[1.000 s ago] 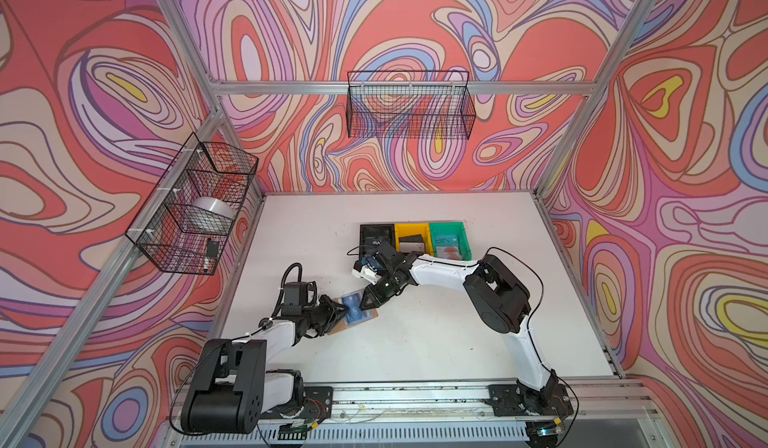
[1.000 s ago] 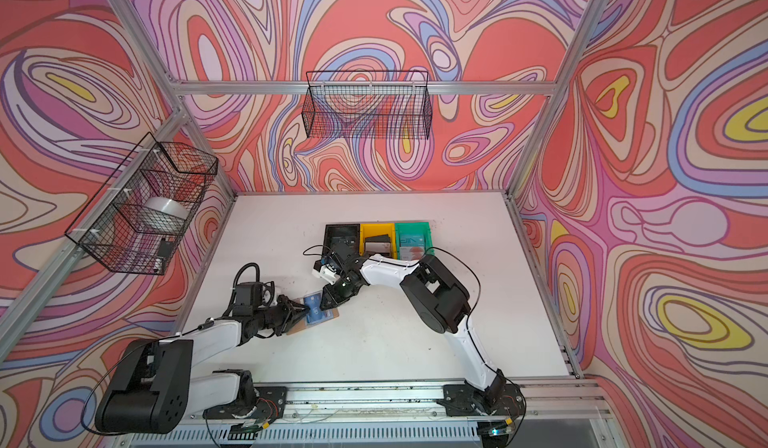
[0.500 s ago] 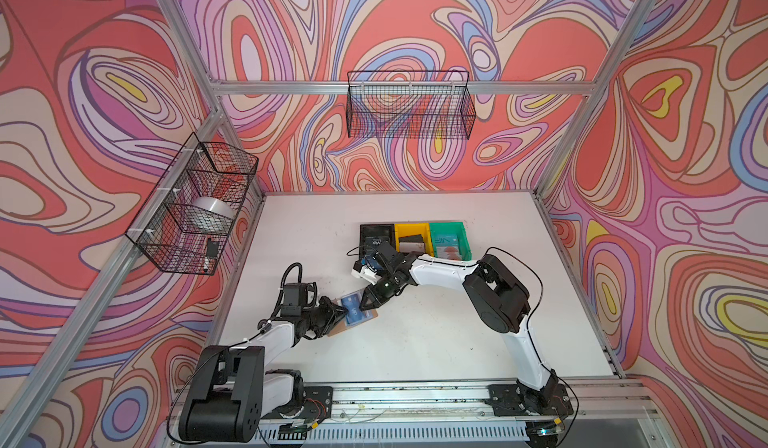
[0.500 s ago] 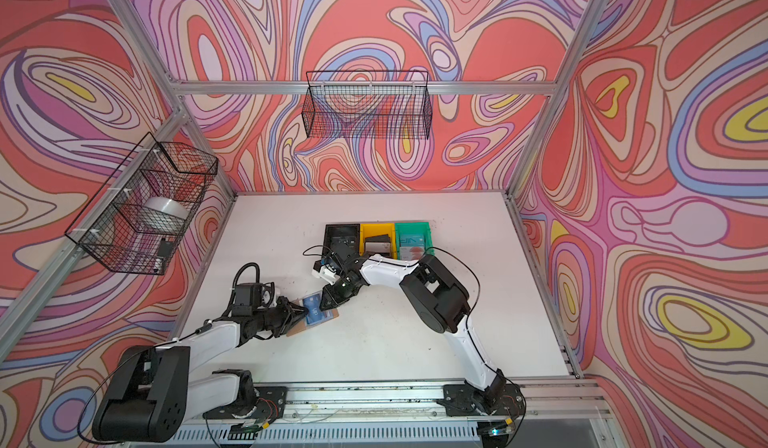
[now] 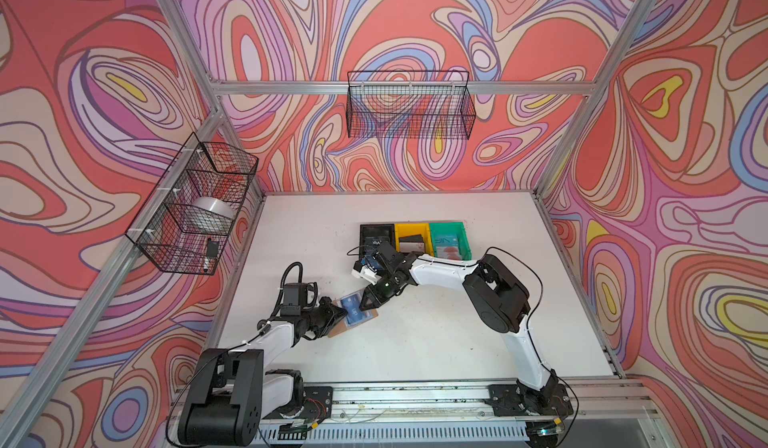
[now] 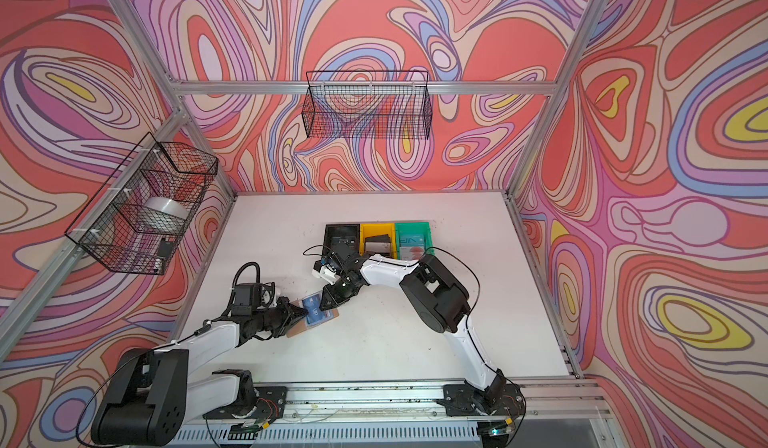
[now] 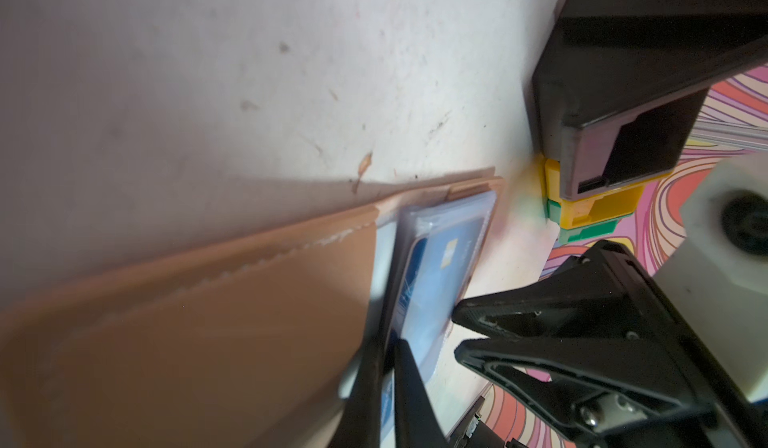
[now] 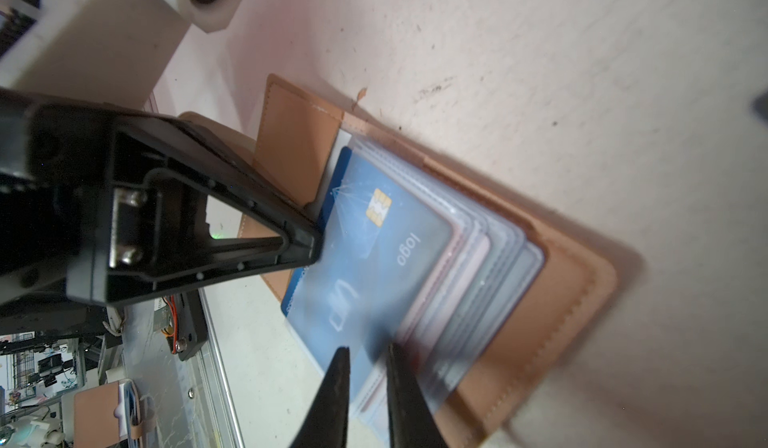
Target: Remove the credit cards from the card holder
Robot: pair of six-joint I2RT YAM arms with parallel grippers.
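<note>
Left end effector pinches the edge of a blue plastic credit card; right end effector clamps the clear plastic sleeves of an open tan leather card holder.

Bright, even light; blurred wrist close-ups

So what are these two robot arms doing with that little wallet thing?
They are emptying a card holder that lies open on the table. The right tool pinches its clear sleeves, apparently to steady it, while the left tool grips the edge of a blue card that sticks partly out of its sleeve. The card is not out yet.
</note>
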